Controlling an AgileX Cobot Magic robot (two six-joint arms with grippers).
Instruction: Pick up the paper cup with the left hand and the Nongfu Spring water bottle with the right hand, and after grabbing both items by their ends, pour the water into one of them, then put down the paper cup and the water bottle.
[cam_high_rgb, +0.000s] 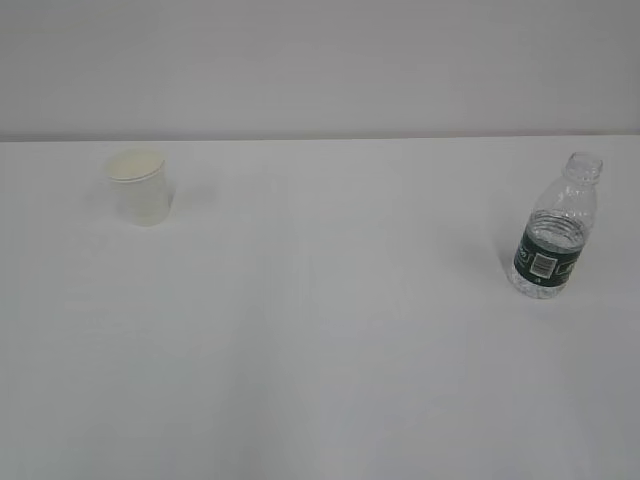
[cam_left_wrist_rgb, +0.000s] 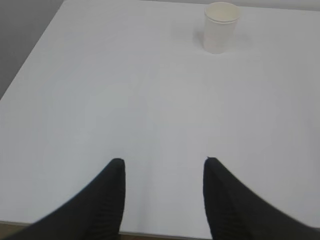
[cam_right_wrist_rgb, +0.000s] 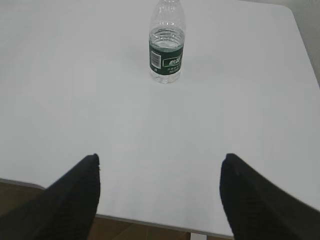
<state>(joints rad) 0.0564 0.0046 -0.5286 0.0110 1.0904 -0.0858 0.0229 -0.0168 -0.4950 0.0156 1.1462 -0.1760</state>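
The white paper cup (cam_high_rgb: 139, 186) stands upright at the far left of the table; in the left wrist view the paper cup (cam_left_wrist_rgb: 220, 27) is far ahead and to the right of my left gripper (cam_left_wrist_rgb: 162, 162), which is open and empty over the table's near edge. The Nongfu Spring water bottle (cam_high_rgb: 555, 230) stands upright without a cap at the right, with a little water inside. In the right wrist view the bottle (cam_right_wrist_rgb: 167, 45) is far ahead of my right gripper (cam_right_wrist_rgb: 160, 159), which is wide open and empty. Neither arm shows in the exterior view.
The white table (cam_high_rgb: 330, 340) runs back to a pale wall (cam_high_rgb: 320, 60). Its near edge (cam_right_wrist_rgb: 150, 220) lies just under both grippers, and its left edge (cam_left_wrist_rgb: 30, 60) shows in the left wrist view.
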